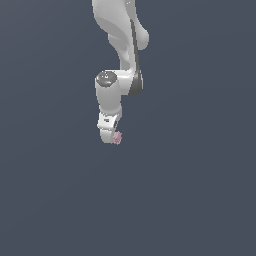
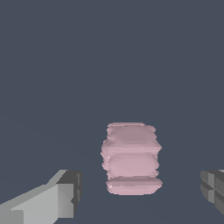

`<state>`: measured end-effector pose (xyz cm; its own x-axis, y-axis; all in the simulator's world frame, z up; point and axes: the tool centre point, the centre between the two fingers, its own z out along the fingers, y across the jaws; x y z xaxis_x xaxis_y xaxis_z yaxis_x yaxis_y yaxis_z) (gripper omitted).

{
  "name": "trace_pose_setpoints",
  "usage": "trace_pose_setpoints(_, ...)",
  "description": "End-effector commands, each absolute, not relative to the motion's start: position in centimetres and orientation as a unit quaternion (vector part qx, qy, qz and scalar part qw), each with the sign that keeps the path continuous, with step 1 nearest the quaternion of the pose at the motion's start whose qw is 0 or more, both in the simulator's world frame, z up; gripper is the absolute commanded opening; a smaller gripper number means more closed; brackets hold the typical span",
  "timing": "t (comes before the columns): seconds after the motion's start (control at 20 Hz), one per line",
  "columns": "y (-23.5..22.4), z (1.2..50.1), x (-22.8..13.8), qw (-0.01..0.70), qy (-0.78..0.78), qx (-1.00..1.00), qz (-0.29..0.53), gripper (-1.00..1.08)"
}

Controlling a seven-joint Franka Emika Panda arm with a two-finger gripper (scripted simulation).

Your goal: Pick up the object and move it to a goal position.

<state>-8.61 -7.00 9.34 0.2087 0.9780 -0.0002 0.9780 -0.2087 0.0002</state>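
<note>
The object (image 2: 131,159) is a small pale pink knobbly stack of flattened lumps on the dark grey floor. In the wrist view it lies between my two fingers, with a clear gap on each side; one grey finger (image 2: 65,199) and the other finger (image 2: 213,189) do not touch it. My gripper (image 2: 141,188) is open around it. In the exterior view the white gripper (image 1: 112,136) hangs at the end of the arm, and the object (image 1: 117,137) shows as a pink speck at its tip, on the exterior view's right side of it. The fingers are hidden there.
The white arm (image 1: 120,45) comes down from the top of the exterior view. The floor (image 1: 200,200) is a flat, even dark grey-blue all around, with no other objects, edges or goal mark in sight.
</note>
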Motion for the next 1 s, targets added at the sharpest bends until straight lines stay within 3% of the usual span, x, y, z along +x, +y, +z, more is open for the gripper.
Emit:
trace_pose_setpoints(0.0, -7.0, 9.3, -8.7, 0.000, 0.633, 0.774, 0.000, 1.00)
trace_pose_setpoints(0.95, -7.0, 4.3, -8.7, 0.000, 0.634, 0.774, 0.000, 1.00)
